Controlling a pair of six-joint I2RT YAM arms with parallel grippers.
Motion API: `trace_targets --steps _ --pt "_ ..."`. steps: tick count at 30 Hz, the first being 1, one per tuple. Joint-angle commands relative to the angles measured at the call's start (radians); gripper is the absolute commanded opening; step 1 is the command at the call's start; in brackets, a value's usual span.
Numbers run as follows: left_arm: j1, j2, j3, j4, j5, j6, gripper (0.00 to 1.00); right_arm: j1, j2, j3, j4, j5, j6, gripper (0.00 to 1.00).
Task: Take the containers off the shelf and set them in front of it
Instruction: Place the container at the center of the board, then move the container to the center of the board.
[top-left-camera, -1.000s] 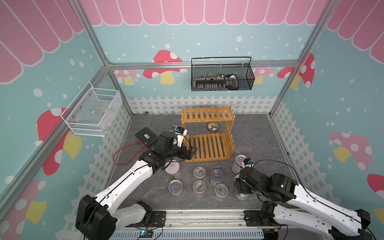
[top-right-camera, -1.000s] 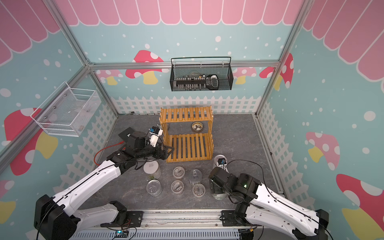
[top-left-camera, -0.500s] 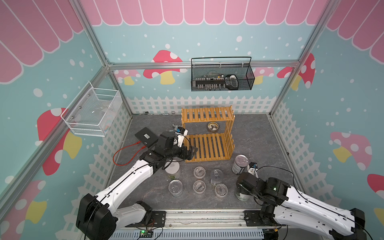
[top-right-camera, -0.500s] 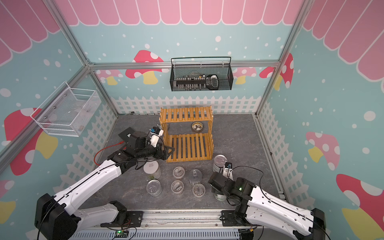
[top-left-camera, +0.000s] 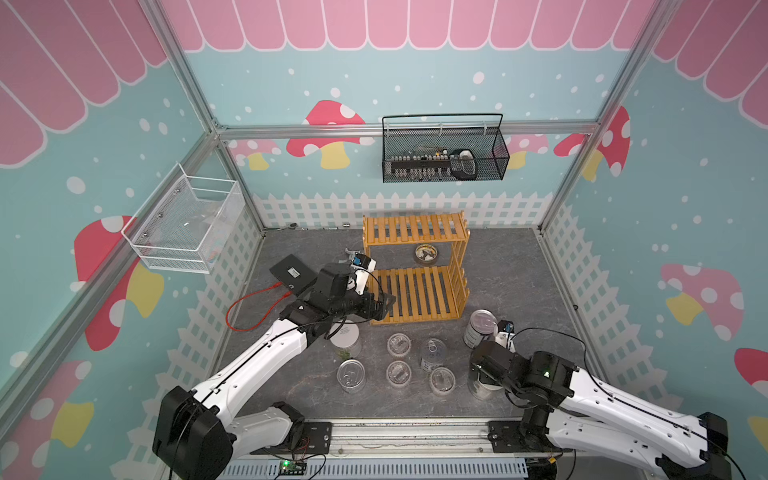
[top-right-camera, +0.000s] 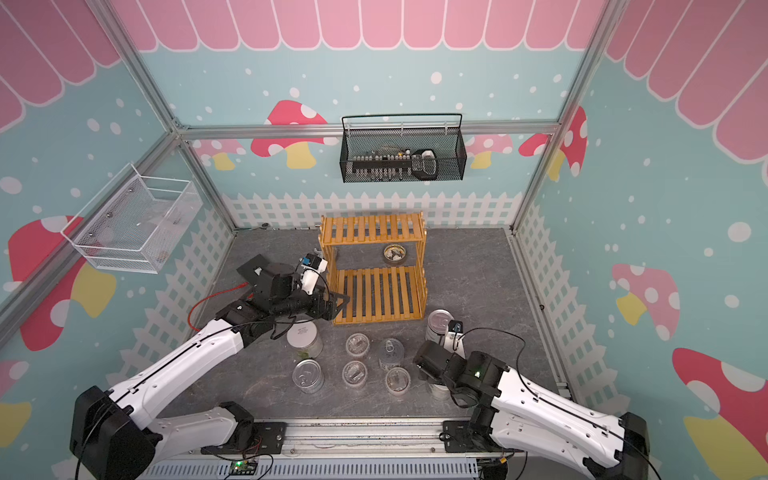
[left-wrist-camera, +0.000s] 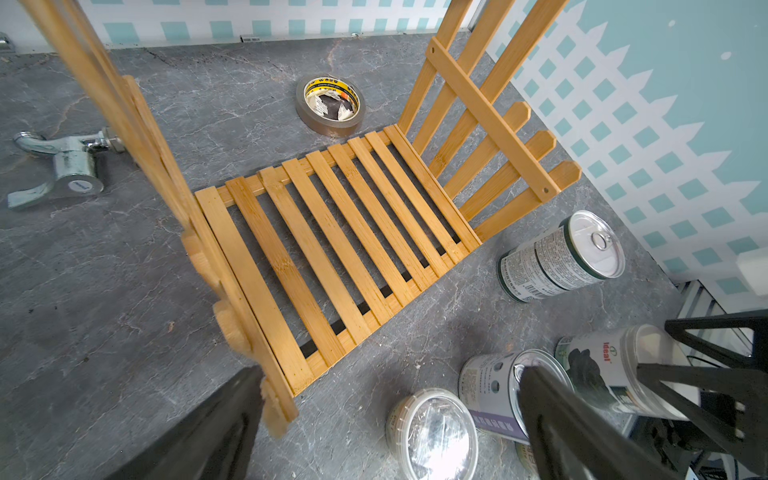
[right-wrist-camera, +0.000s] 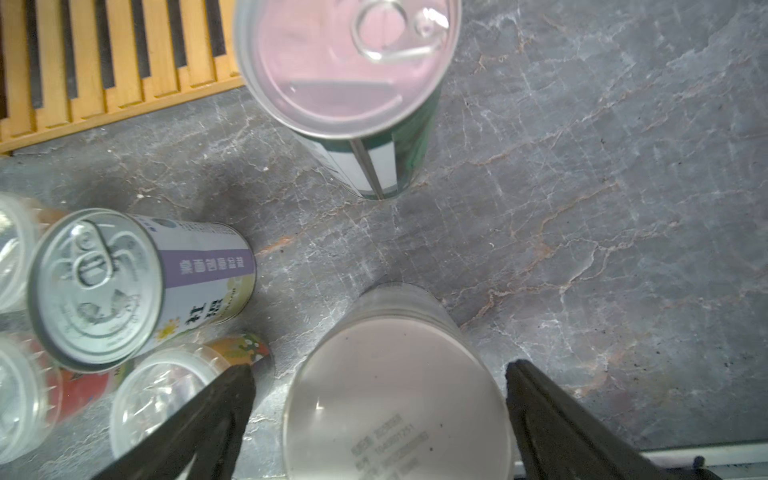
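Note:
The honey-coloured slatted shelf (top-left-camera: 415, 266) (left-wrist-camera: 332, 249) has no container on either tier. Several containers stand on the grey table in front of it: a white-lidded jar (top-left-camera: 345, 337), pull-tab tins (top-left-camera: 351, 375) (top-left-camera: 433, 353) (top-left-camera: 480, 328) and small clear jars (top-left-camera: 399, 345) (top-left-camera: 398, 372) (top-left-camera: 441, 380). My right gripper (right-wrist-camera: 378, 370) is open, straddling another white-lidded jar (right-wrist-camera: 395, 399) (top-left-camera: 478, 390), with a gap showing at each finger. My left gripper (top-left-camera: 382, 303) (left-wrist-camera: 390, 374) is open and empty at the front left corner of the shelf's lower tier.
A roll of tape (left-wrist-camera: 330, 106) lies on the table behind the shelf. A metal tap (left-wrist-camera: 62, 166) lies left of the shelf. A black box with a red cable (top-left-camera: 291, 274) sits behind my left arm. Wire baskets (top-left-camera: 444, 153) (top-left-camera: 183, 224) hang on the walls.
My right arm has drawn back toward the front edge, away from the tall tin, and its jaws have widened off the white-lidded jar. The left arm has hardly moved.

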Motion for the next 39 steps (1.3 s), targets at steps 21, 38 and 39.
trace_targets --steps 21,38,39 --pt "0.003 -0.026 0.002 -0.006 -0.018 0.019 0.99 0.085 0.320 0.066 0.387 -0.201 -0.429 0.85" --pt "0.004 -0.040 0.000 -0.025 -0.031 0.024 0.99 0.024 0.482 0.100 0.428 -0.078 -0.512 0.82" --pt "0.004 -0.041 0.000 -0.025 -0.031 0.026 0.99 0.012 0.485 0.101 0.430 -0.071 -0.518 0.81"
